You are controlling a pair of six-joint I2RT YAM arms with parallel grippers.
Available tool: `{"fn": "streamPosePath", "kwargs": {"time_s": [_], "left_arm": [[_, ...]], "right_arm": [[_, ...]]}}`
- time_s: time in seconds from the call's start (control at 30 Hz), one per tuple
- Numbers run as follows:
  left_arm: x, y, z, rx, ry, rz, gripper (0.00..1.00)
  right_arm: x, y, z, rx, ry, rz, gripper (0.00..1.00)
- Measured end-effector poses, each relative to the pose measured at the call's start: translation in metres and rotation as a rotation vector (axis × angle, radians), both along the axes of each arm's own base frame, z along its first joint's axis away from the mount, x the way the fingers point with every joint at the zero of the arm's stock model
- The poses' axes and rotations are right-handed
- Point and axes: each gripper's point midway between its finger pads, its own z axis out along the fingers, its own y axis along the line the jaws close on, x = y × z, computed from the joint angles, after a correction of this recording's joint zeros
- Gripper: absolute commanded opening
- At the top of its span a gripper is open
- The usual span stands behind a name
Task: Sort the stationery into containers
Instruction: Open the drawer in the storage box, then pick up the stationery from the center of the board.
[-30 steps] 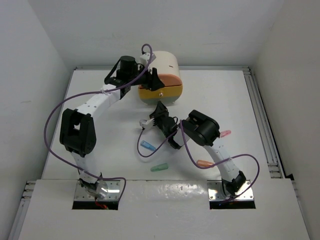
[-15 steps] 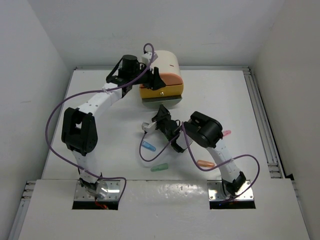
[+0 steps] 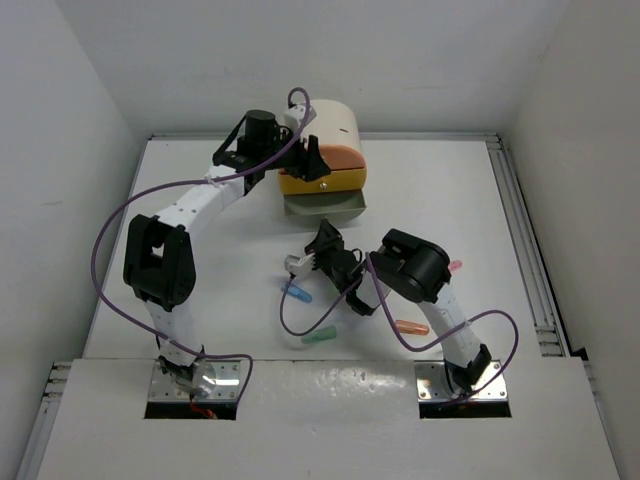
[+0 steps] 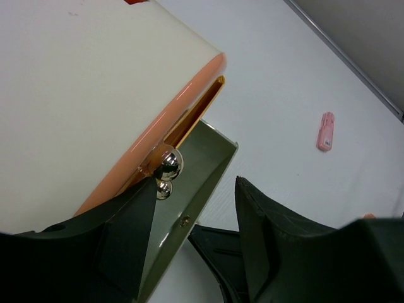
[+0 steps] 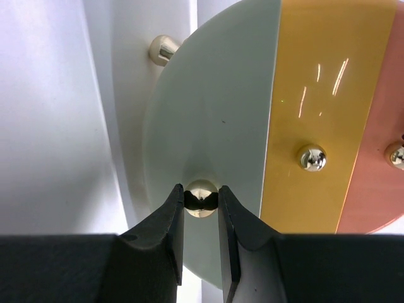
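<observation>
Cream arch-topped cabinet [image 3: 335,122] at the far side of the white table [image 3: 200,300]. Its lowest drawer, the pale grey-green drawer [image 3: 322,205], stands pulled out below the orange-yellow drawer [image 3: 308,183] and peach drawer [image 3: 346,157].

Right gripper [image 5: 201,199] pinches the grey-green drawer's small round metal knob [image 5: 201,188].

Left gripper [image 4: 196,183] has its jaws spread at the cabinet front, close by the upper knobs (contact: cannot tell).

Loose on the table around the right arm: blue capsule piece [image 3: 296,292], green capsule piece [image 3: 320,334], orange capsule piece [image 3: 411,327], pink capsule piece [image 3: 455,267].

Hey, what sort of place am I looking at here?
Probably a robot lab test cell: a white table boxed by plain walls, two arms bolted at its near edge, a small drawer cabinet.
</observation>
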Motion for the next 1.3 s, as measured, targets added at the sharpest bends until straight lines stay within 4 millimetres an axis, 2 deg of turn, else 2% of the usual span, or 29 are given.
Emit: {"fn": "streamPosePath", "kwargs": {"time_s": [0.3,0.4,0.43,0.47,0.57,0.6,0.77,0.93,1.3], "left_arm": [[0.004,0.001,-0.010,0.024,0.019,0.003,0.62],[0.004,0.001,-0.015,0.029,0.031,0.003,0.62],[0.003,0.001,-0.016,0.031,0.035,0.003,0.62],[0.003,0.001,-0.016,0.031,0.036,0.003,0.62],[0.003,0.001,-0.017,0.034,0.036,0.004,0.62],[0.003,0.002,-0.017,0.035,0.036,0.005,0.62],[0.008,0.006,-0.018,0.048,0.029,0.032,0.63],[0.010,0.007,-0.019,0.061,0.018,0.041,0.63],[0.010,0.006,-0.018,0.085,-0.005,0.049,0.64]], "right_arm": [[-0.013,-0.005,-0.002,-0.002,0.021,-0.008,0.00],[-0.014,-0.007,-0.002,-0.003,0.023,-0.013,0.13],[-0.015,-0.007,-0.002,-0.003,0.025,-0.014,0.23],[-0.016,-0.007,-0.002,-0.003,0.027,-0.013,0.28],[-0.021,-0.010,-0.006,-0.009,0.040,-0.011,0.41],[-0.023,-0.011,-0.008,-0.015,0.047,-0.010,0.43],[-0.034,-0.019,-0.029,-0.077,0.104,-0.016,0.49],[-0.036,-0.020,-0.026,-0.071,0.100,-0.025,0.54],[-0.054,-0.022,-0.022,-0.109,0.115,-0.029,0.54]]}}
